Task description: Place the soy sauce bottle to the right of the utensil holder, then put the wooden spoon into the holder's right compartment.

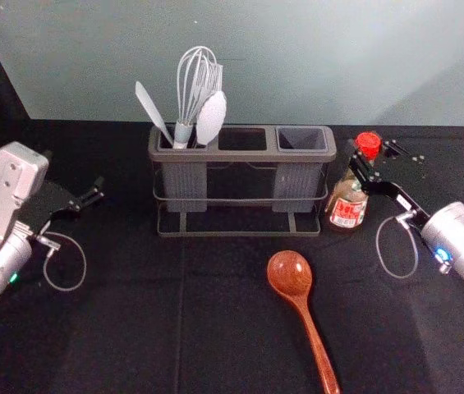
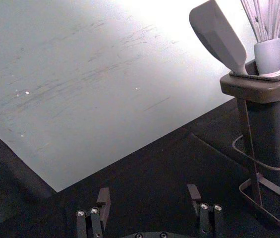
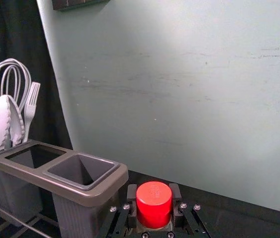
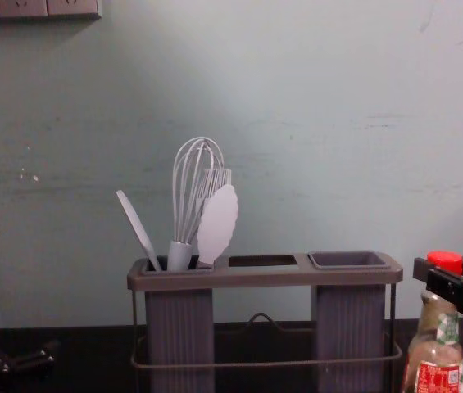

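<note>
At the left side of the table (image 1: 133,328), the left gripper (image 2: 148,194) waits with its fingers spread and nothing between them. To its right, the utensil holder (image 1: 240,156) stands upright toward the table's far edge, with a whisk (image 1: 182,133) and other pale utensils in its left compartment (image 1: 185,187). The right compartment (image 1: 297,185) is where the spoon has to go, and the spoon is not in it.

The wooden spoon (image 1: 289,271) lies on the table in front of the holder's right half, apart from it, bowl toward the holder and handle toward the table's near edge. That second part of the job looks wholly undone.

Just right of the holder is the soy sauce bottle (image 1: 348,215), leaning slightly, with the right gripper (image 3: 153,193) closed around its top at the red cap. The bottle is on the side asked for, so the first part seems all but done; what is left there is to settle it upright and let go. I cannot tell whether its base bears fully on the table. Opening while it leans could let it rock, or nudge the holder.
</note>
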Controlling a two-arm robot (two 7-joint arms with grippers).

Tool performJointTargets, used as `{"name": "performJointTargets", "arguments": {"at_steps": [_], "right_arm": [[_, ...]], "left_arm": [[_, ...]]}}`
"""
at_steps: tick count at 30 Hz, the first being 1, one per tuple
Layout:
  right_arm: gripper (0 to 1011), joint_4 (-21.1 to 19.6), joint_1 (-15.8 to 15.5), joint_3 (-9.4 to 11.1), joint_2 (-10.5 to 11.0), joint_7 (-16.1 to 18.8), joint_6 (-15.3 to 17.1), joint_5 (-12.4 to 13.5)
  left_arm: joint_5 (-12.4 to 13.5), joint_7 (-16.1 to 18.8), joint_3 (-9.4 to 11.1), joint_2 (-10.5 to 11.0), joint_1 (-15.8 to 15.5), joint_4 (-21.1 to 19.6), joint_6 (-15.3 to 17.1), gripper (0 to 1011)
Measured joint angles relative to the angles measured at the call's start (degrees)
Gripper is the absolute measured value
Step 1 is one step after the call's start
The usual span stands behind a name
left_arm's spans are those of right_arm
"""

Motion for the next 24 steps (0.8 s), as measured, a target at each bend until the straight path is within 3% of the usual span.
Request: {"name": "performJointTargets", "arguments": {"at_steps": [12,18,24], "right_arm": [[398,1.86,1.19,-0.28,-0.62,0.01,-0.01,-0.15],[595,1.73,1.09,0.03,-0.69,-0.03,-0.02,0.2],[783,-1.15,-0.21,1.0,-0.14,-0.28,0.0,0.74]], "left_arm": [[0.0,0.0,0.0,0.0,0.0,0.0,0.0,1011],[0.0,0.0,0.0,0.0,0.0,0.0,0.0,1011],[0.0,0.0,0.0,0.0,0.0,0.0,0.0,1011]]}}
